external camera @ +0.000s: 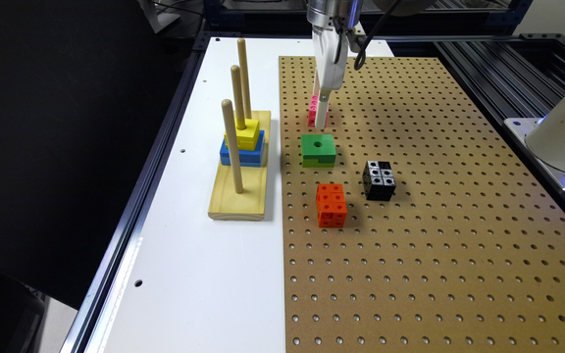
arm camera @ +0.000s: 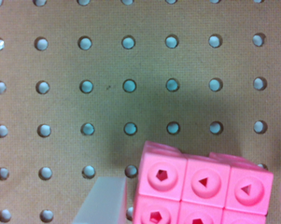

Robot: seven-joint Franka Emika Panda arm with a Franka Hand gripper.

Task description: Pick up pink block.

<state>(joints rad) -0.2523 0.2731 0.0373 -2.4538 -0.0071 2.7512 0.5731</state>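
Brown pegboard (external camera: 434, 220) covers most of the white tabletop (external camera: 189, 274), with a dark panel off to the exterior view's left and black aluminium framing at the far edge and right.

Nearest on the board is one orange cube (external camera: 331, 205), made of snap-together mini cubes. Just past it, to the right, sits one black cube (external camera: 379, 180) of the same kind, close but not touching. Further back is one green block (external camera: 318, 150) with a round hole in its top.

Off the board on the left, a wooden base (external camera: 241, 189) carries three upright pegs. A blue block (external camera: 243, 154) sits on it with a yellow block (external camera: 247, 133) stacked on top, threaded on the middle peg.

Right behind the green block is the pink block (external camera: 314, 110), sitting on the pegboard. The tool (external camera: 322, 110) comes straight down over it, so it's partly hidden in the exterior view. In the wrist view the pink block (arm camera: 203, 186) shows round sockets on each mini cube, with one translucent finger (arm camera: 102, 203) just beside its side face, a sliver of gap between them. So the tool is spread around the block, not clamping it.
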